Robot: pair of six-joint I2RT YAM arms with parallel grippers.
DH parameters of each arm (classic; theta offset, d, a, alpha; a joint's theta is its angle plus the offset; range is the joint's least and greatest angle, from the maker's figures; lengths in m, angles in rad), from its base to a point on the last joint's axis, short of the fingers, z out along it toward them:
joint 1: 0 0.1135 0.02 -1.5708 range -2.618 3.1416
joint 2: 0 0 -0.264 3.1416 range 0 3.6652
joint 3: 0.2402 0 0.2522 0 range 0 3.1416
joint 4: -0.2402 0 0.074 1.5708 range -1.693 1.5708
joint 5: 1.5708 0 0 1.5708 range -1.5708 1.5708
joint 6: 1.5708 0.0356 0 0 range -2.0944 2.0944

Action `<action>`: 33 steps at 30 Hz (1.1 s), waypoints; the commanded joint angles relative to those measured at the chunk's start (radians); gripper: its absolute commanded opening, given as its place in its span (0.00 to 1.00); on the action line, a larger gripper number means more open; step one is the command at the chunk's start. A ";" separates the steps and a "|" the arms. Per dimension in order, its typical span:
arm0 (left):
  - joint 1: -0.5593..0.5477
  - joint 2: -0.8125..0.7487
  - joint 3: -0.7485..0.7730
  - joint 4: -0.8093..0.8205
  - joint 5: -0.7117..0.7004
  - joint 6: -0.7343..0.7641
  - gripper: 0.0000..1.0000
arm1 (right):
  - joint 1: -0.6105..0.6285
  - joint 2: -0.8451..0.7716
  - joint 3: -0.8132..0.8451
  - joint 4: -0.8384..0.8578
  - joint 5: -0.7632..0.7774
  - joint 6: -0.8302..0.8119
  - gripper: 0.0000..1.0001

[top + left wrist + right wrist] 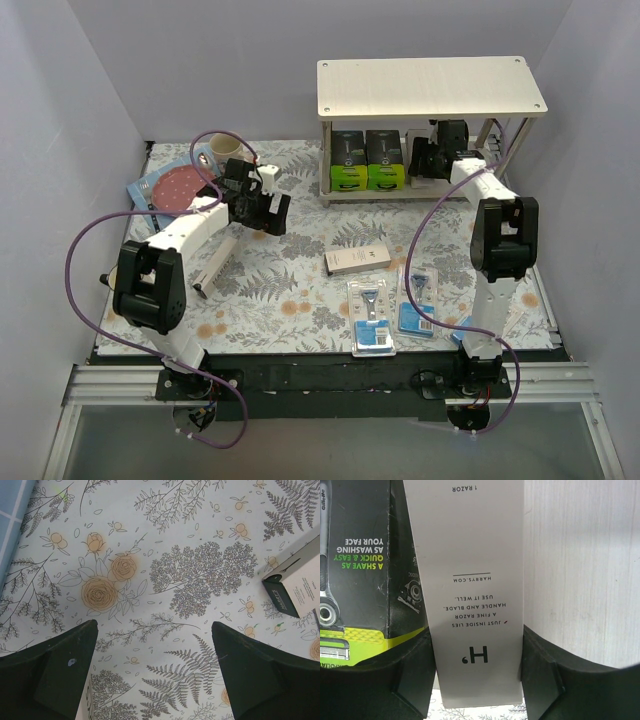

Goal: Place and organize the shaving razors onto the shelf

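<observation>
At the shelf (432, 86), lower tier, right hand (476, 650) releases white HARRYS.COM box (470, 555) beside Gillette box (360, 555), left hand (154, 625) spread wide

Grey ferns and orange roses pattern the pale tablecloth (290, 290). Two black-and-lime boxes (367, 160) contrast with the shelf (430, 85) of pale wood. A white box (475, 580) carries black lettering. Also seen are blue-carded clear packs (372, 315), a pink speckled plate (175, 188) and a cream mug (224, 148).
</observation>
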 commanded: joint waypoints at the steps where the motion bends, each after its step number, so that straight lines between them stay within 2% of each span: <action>1: -0.009 0.009 0.038 0.006 -0.009 0.014 0.98 | 0.009 -0.010 -0.020 0.006 0.048 -0.001 0.67; 2: -0.009 0.012 0.038 0.007 -0.010 0.014 0.98 | 0.011 -0.014 -0.027 0.003 0.056 0.004 0.69; 4: -0.012 0.015 0.041 0.009 -0.009 0.014 0.98 | 0.017 -0.028 -0.044 -0.002 0.103 0.016 0.98; 12: -0.019 0.008 0.041 0.013 -0.009 0.014 0.98 | 0.026 -0.076 -0.043 -0.006 0.088 0.017 0.98; 17: -0.017 -0.005 0.038 0.023 -0.012 0.014 0.98 | 0.023 -0.188 -0.087 -0.052 0.090 -0.009 0.98; 24: -0.020 -0.011 0.027 0.039 0.057 -0.017 0.98 | 0.023 -0.462 -0.334 -0.113 0.032 -0.117 0.98; 25: -0.023 -0.014 0.026 0.041 0.065 -0.023 0.98 | 0.022 -0.531 -0.419 -0.121 -0.013 -0.133 0.98; 26: -0.025 -0.017 0.027 0.043 0.075 -0.028 0.98 | 0.022 -0.565 -0.460 -0.129 -0.049 -0.223 0.98; 29: -0.034 -0.031 0.032 0.046 0.082 -0.032 0.98 | 0.023 -0.677 -0.613 -0.170 -0.259 -0.350 0.98; 30: -0.034 -0.032 0.029 0.046 0.075 -0.034 0.98 | 0.025 -0.700 -0.653 -0.167 -0.395 -0.469 0.98; 32: -0.034 -0.034 0.024 0.033 0.072 -0.026 0.98 | 0.034 -0.738 -0.713 -0.182 -0.534 -0.602 0.98; 33: -0.034 -0.035 0.021 0.030 0.065 -0.020 0.98 | 0.045 -0.738 -0.715 -0.199 -0.647 -0.748 0.98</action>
